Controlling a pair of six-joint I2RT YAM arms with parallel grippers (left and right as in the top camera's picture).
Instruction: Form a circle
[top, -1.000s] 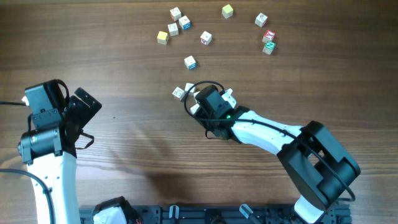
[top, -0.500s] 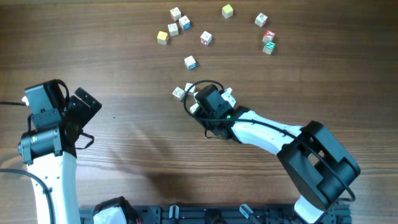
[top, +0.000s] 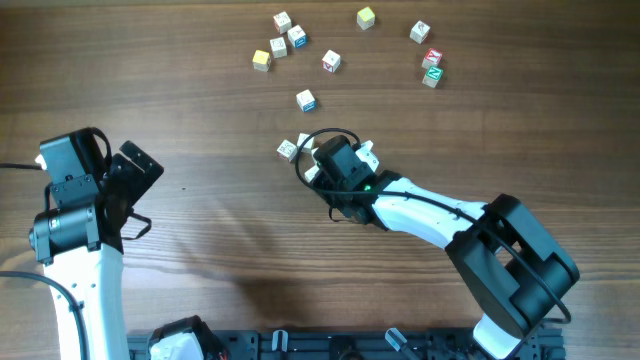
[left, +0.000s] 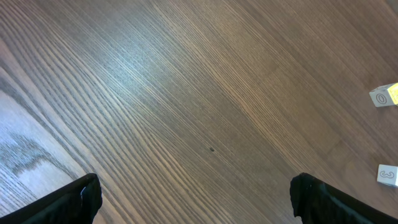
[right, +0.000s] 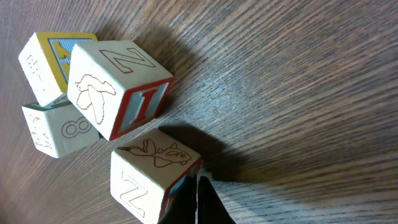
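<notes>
Circle (top: 288, 149) not yet closed: sits mid-surface (top: 200, 110) as a tight clump of small lettered cubes, crowded around the right pincer (top: 333, 160) and partly hidden beneath it from overhead. Falls plainly to the right arm (top: 430, 220), stretched in from the near right with its wrist over the clump. Leaves the left arm (top: 75, 230) well apart at the near-left edge, with the left pincer (top: 135, 172) spread wide above bare wood and holding nothing. Shows, from the right wrist, the right pincer pressed shut to a single dark tip, gripping nothing, just beside the right edge of the nearest cube (right: 155, 177). Puts the whole clump left of and beyond that tip: first the Z-and-1 cube (right: 118, 87), then the 8 cube (right: 59, 127) and the yellow-edged cube (right: 43, 62) farthest off, these three touching. Calls, most likely, for a leftward nudge with the shut tip rather than a grasp. Keeps the loose cubes (top: 306, 100) scattered along the far side, the closest one straight beyond the clump.
</notes>
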